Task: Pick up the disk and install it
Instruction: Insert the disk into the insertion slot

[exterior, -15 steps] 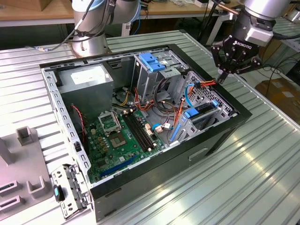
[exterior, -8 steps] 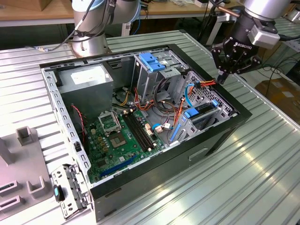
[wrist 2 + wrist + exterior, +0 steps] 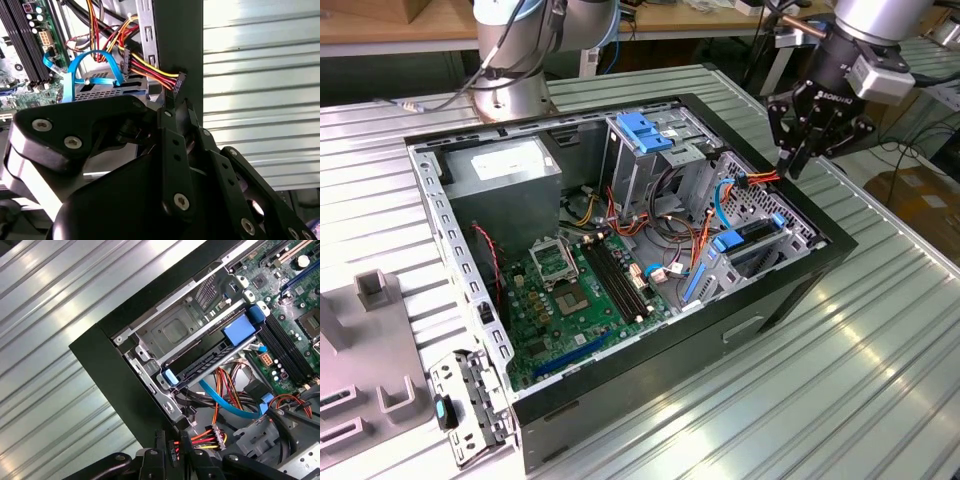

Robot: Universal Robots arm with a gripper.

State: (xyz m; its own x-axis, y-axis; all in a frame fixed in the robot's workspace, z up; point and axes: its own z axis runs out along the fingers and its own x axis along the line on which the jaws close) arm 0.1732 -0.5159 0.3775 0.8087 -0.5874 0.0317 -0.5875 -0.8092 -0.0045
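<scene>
Seen in the exterior view at two o'clock: black multi-link gripper [image 3: 792,165], poised over the three o'clock rim of the open black desktop computer case [image 3: 780,300]. Fingers still part open around a small black plug with red, yellow and black wires [image 3: 173,446], between the tips in both wrist views [image 3: 178,81]. Wires run from that plug down into the case.

Flat dark grey disk with bright blue plastic rails [image 3: 760,238] sits apart from the gripper, slotted in the silver metal drive cage [image 3: 790,215] at about four o'clock from the case centre in the exterior view. In the first wrist view, the disk [image 3: 212,361] appears edge-on between its two blue tabs. Flat blue data cable [image 3: 220,400] loops just beside it. Green motherboard [image 3: 580,290] lies at the case floor towards seven o'clock. Ribbed aluminium table [image 3: 880,380] carries the case.
</scene>
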